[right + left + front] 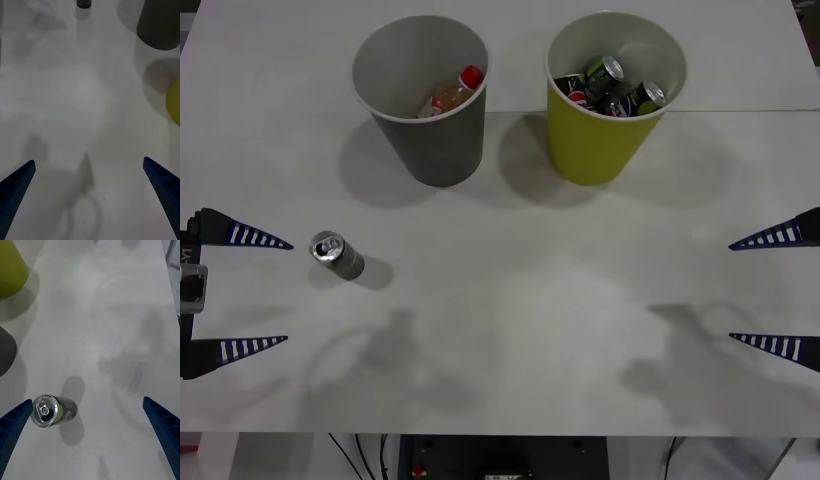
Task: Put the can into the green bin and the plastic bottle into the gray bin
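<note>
The dark can (pixel 337 254) with a silver pull-tab top stands upright on the white table at the left; the left wrist view shows the can (pixel 51 412) with green on its side. My left gripper (pixel 258 292) is open just left of it, apart from it. The plastic bottle (pixel 454 92), orange with a red cap, lies inside the gray bin (pixel 422 95). The green bin (pixel 612 100) holds several cans. My right gripper (pixel 760 290) hangs open at the table's right edge, holding nothing.
The white table (pixel 530 300) spreads wide between the two grippers. Both bins stand at the back, side by side. A seam in the table (pixel 740 110) runs behind the bins. Cables hang below the front edge.
</note>
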{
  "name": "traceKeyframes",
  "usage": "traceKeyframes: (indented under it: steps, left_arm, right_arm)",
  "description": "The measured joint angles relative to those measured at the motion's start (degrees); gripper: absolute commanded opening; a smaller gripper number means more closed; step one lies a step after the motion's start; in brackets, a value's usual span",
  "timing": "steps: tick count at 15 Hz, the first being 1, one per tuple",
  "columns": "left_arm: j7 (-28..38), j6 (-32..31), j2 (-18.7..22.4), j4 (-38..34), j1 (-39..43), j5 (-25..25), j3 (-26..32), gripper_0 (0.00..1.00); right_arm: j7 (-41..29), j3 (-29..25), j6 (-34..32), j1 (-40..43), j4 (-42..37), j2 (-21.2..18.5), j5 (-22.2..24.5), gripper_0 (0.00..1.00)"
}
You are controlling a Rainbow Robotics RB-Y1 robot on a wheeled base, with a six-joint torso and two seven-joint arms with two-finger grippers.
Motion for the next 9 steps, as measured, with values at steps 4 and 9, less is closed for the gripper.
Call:
traceKeyframes:
  steps: [4,9]
  left_arm:
    - [0.1,-0.1,-0.1,0.6,0.0,-0.2,-0.6,1.00]
    - [0.0,-1.9,0.0,7.2,-3.6,3.0,-3.9,1.00]
  right_arm:
    - [0.0,0.0,0.0,0.0,0.0,0.0,0.0,1.00]
    - [0.0,0.0,0.0,0.0,0.0,0.0,0.0,1.00]
